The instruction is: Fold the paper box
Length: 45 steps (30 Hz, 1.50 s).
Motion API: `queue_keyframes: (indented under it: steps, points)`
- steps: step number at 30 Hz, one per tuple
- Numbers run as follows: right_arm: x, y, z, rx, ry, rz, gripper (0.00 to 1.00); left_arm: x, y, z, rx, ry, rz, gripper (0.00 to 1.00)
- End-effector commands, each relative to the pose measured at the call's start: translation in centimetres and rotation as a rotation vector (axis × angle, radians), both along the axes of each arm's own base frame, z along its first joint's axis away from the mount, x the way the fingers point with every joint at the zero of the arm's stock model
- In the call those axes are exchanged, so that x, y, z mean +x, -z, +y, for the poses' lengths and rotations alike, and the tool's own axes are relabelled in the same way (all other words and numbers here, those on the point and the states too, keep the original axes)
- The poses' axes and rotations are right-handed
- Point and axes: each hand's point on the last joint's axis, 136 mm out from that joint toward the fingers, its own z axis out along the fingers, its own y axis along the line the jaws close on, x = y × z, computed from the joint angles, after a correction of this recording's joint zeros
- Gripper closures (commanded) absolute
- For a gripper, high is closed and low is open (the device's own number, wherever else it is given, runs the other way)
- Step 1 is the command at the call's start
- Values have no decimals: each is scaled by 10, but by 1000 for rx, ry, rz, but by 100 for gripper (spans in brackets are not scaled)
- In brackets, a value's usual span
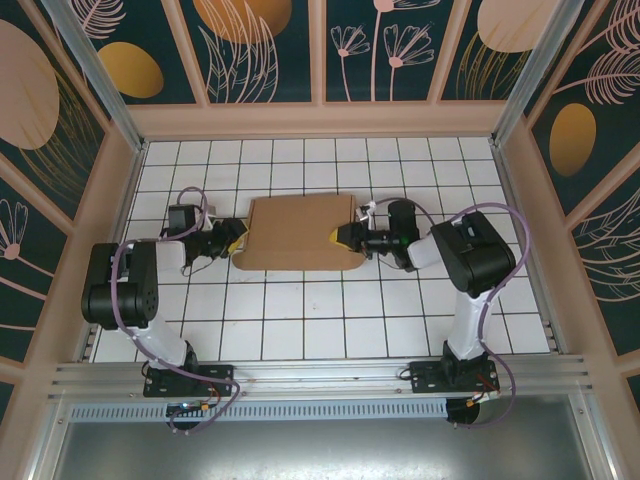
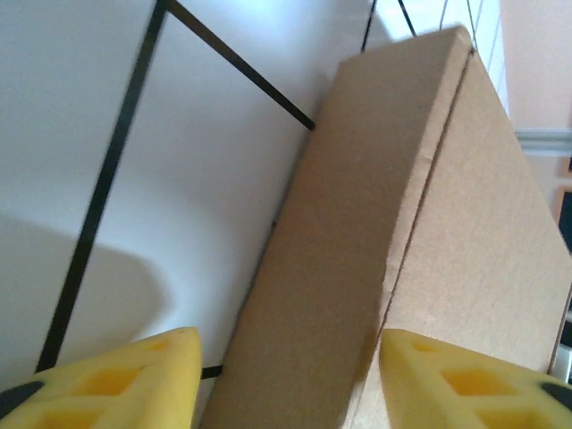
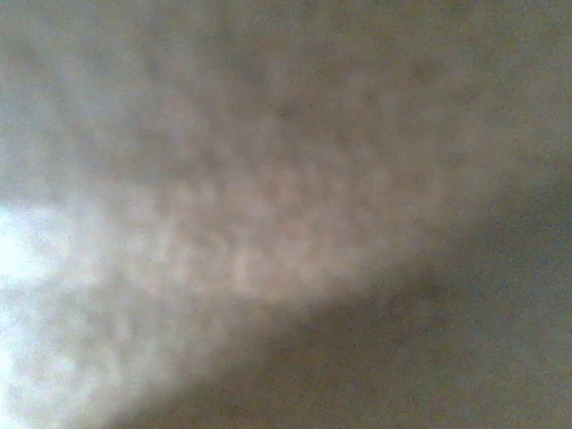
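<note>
The paper box (image 1: 295, 232) is plain brown cardboard lying flat on the white tiled table, its near corners rounded. My left gripper (image 1: 237, 240) is at its left edge. In the left wrist view the yellow fingers (image 2: 134, 380) stand well apart astride the box's raised side wall (image 2: 340, 250), so my left gripper (image 2: 288, 384) is open. My right gripper (image 1: 340, 237) reaches over the box's right edge with its yellow tips on the cardboard. The right wrist view gives just a blurred brownish surface close to the lens, and its jaws cannot be made out.
The tiled table (image 1: 300, 320) is boxed in by beige frame walls with dark patterned panels. An aluminium rail (image 1: 320, 378) runs along the near edge by both arm bases. Bare tiles lie in front of and behind the box.
</note>
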Motion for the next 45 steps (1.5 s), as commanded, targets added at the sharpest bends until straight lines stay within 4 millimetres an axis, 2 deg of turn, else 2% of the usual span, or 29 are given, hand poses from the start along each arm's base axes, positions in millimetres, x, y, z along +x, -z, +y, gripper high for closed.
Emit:
queue_keyframes:
  steps: [1, 5, 10, 15, 19, 24, 27, 31, 33, 37, 42, 45]
  points:
    - [0, -18, -2, 18, 48, -89, 43, 4, -12, 12, 78, -20, -17, 40]
    - [-13, 0, -2, -60, 20, -99, 42, -1, 6, 13, 114, -4, 22, 39]
    - [-27, 16, 7, -149, -63, -111, 35, 2, 26, -7, 170, 66, 68, 41]
    - [-32, 13, 16, -150, -127, -125, 28, 6, 32, -20, 184, 97, 75, 42]
    - [-32, 7, 17, -125, -125, -124, 31, 8, 30, -18, 212, 103, 71, 43]
    - [-24, -4, 12, -51, -22, -90, 38, 18, 7, -10, 264, 67, 22, 40]
    - [-18, -16, 5, 12, 83, -66, 39, 25, -25, 5, 319, -24, -36, 35]
    - [-12, -20, -1, 58, 214, -32, 41, 22, -60, 17, 297, -157, -68, 29]
    - [-10, -22, -1, 75, 260, -24, 41, 18, -81, 7, 202, -172, -111, 29]
    - [-8, -17, 2, 45, 304, -30, 42, -6, -102, -18, 14, -233, -115, 28]
    - [-4, -18, -2, 25, 381, -40, 42, -40, -97, -53, -80, -227, -22, 23]
    - [-3, -21, 0, 28, 408, -47, 42, -51, -95, -68, -146, -237, -5, 22]
